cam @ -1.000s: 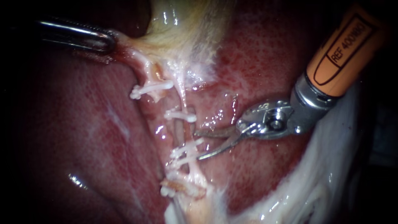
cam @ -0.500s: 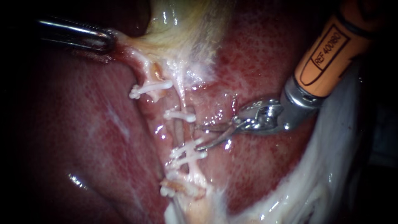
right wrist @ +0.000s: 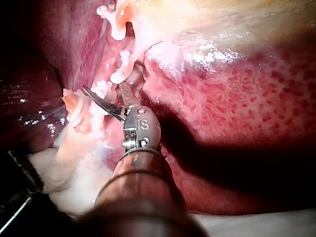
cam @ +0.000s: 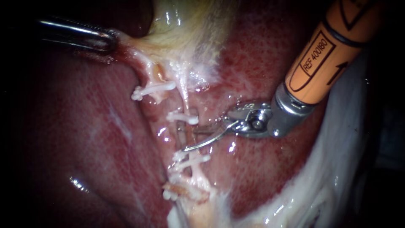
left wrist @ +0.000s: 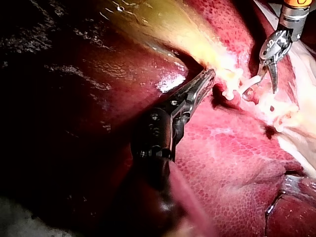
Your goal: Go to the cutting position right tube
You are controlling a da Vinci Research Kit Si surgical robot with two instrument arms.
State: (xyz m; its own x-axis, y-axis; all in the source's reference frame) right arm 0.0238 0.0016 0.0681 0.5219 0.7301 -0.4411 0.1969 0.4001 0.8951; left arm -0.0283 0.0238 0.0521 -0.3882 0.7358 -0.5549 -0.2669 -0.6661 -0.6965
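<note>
The right tube [cam: 190, 126] is bare only between one clip [cam: 183, 118] at 12 o'clock and two clips [cam: 198, 159] at 6 o'clock. The right instrument [cam: 188, 140] straddles that gap with open blades. The liver [cam: 253, 169] at 3 o'clock gives free passage.

The left instrument [cam: 110, 42] enters from the left as a slim, dark metal shaft lying almost level. Its tool has both jaws pressed onto a fold of the gallbladder [cam: 185, 25]. The right instrument [cam: 186, 140] slants down from the upper right (an orange sleeve, then a silver wrist joint) and bends toward the left. Its tool is a pair of thin curved blades, parted with a clear gap between them.
</note>
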